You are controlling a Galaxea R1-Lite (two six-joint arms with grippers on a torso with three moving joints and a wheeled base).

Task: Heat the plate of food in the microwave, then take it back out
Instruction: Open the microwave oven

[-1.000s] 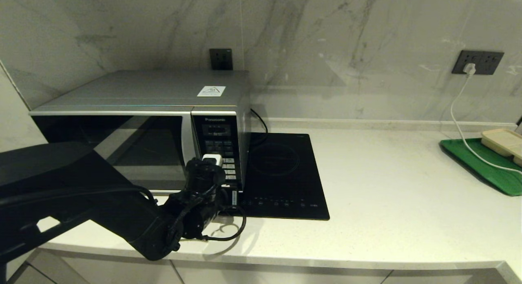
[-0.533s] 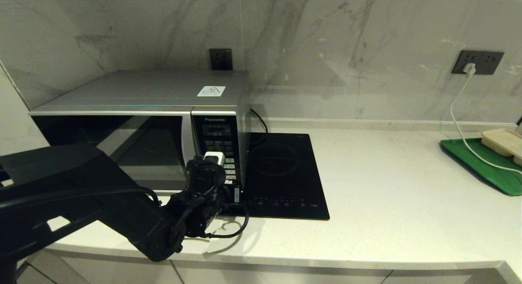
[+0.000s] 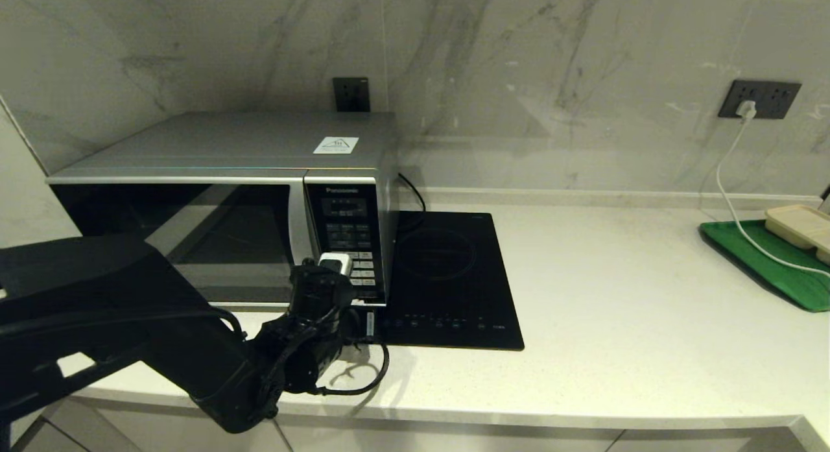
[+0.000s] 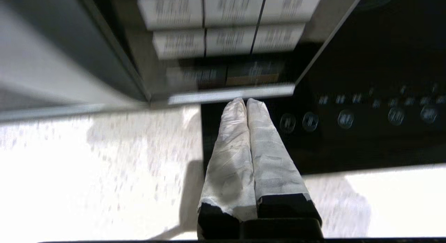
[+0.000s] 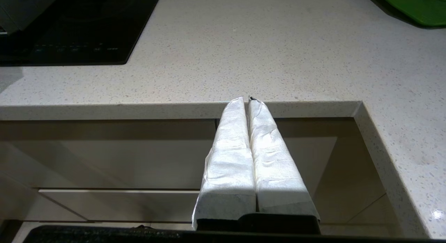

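Note:
The silver-grey microwave (image 3: 220, 147) stands at the back left of the counter with its dark glass door closed. The plate of food is hidden from every view. My left gripper (image 3: 369, 319) is shut with nothing in it. In the left wrist view its taped fingertips (image 4: 245, 101) sit just under the microwave's bottom front edge, below the lowest keypad buttons (image 4: 230, 37). My right gripper (image 5: 246, 100) is shut and empty, parked in front of the counter's front edge and out of the head view.
A flat black induction cooktop (image 3: 447, 277) lies directly right of the microwave. At the far right a green tray (image 3: 765, 257) carries a beige container (image 3: 801, 225), with a white cable (image 3: 733, 199) running to a wall socket. Bare counter (image 3: 616, 309) lies between.
My left arm has moved only slightly. Its gripper stays shut. Nothing else has moved.

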